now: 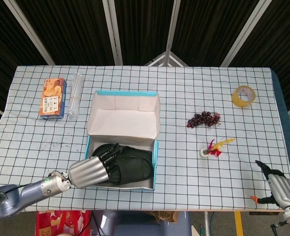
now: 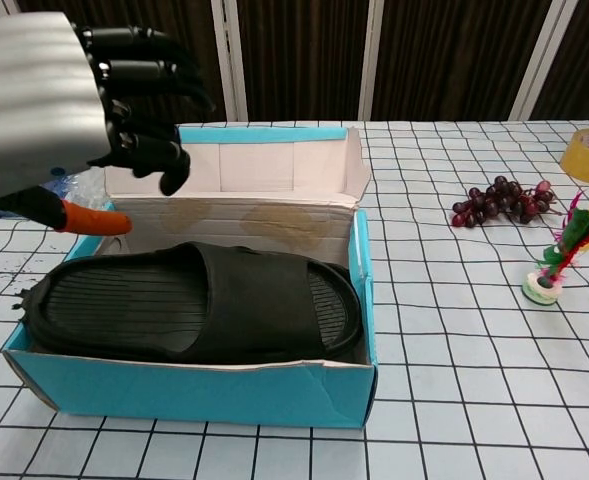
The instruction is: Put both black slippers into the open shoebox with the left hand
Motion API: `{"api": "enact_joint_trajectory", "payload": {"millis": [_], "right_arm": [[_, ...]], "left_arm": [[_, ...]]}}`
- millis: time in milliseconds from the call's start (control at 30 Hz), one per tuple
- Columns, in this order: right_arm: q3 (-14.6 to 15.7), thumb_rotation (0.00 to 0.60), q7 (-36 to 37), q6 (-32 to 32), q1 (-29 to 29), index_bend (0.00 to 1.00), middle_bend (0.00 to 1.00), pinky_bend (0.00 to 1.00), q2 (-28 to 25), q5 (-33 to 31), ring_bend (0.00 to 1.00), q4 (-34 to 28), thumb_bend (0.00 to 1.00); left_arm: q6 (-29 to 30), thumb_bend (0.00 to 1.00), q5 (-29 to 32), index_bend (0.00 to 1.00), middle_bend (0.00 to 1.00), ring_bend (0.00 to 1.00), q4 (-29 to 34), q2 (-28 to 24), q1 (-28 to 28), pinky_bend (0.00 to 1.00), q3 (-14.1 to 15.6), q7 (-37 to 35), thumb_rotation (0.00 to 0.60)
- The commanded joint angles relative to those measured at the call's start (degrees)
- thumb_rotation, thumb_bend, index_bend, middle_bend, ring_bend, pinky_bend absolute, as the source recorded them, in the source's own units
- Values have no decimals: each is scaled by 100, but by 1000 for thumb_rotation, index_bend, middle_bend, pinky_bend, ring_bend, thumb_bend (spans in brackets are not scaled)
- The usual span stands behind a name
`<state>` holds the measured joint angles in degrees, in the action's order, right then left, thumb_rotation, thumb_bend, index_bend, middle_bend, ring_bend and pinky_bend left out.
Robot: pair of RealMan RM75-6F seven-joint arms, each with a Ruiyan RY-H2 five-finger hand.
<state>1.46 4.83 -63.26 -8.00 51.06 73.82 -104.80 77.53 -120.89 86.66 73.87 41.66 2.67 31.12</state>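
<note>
A blue cardboard shoebox (image 1: 155, 162) with a pale inside is seen open on the checked white table (image 1: 223, 177), its lid (image 1: 125, 116) folded back on the far side; a black rubber slipper (image 2: 194, 305) is seen lying flat inside the box, filling it from the left wall to the right wall; in the head view a second black shape is seen beneath and beside it, though whether both slippers are stacked there cannot be told with certainty. The left hand (image 1: 90, 171), silver-backed with black fingers (image 2: 139, 70), is held above the near left corner of the shoebox; its fingers are curled loosely downward and apart from one another, nothing is gripped in them, and it is clear of the slipper in the chest view. The right hand (image 1: 281, 189) is seen at the near right edge of the table, well apart from the box; its fingers are spread open. On the far left an orange snack packet (image 1: 53, 98) is laid beside a clear plastic bag (image 1: 74, 96); to the right of the box a bunch of dark purple grapes (image 1: 203, 119) is laid, a feathered shuttlecock (image 1: 214, 148) near it, and a roll of yellow tape (image 1: 243, 95) at the far right.
</note>
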Motion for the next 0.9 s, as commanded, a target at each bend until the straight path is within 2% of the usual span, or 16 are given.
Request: {"api": "enact_joint_trajectory", "payload": {"millis": [33,333,567,900], "right_arm": [[-25,600,7,66,-49,74,153,139,-30,-34,212,-12,161],[1,600,43,51,-14,74,156,142,-32,-47,213,-2,161],[52,600,47,-31,52,74,164,154,11,45,222,21,161],[22,600,67,55,0,74,164,155,-9,-13,222,43,162]], "left_arm": [[-215,147,15,592,657,279,-152,41,-37,241,113,49,600],[-494,242,10,667,711,310,-462,525,19,268,152,-89,600],[-764,251,248,669,729,339,-671,777,40,290,106,-175,600],[-954,262,488,671,759,352,-1255,1229,1,290,206,-482,600]]}}
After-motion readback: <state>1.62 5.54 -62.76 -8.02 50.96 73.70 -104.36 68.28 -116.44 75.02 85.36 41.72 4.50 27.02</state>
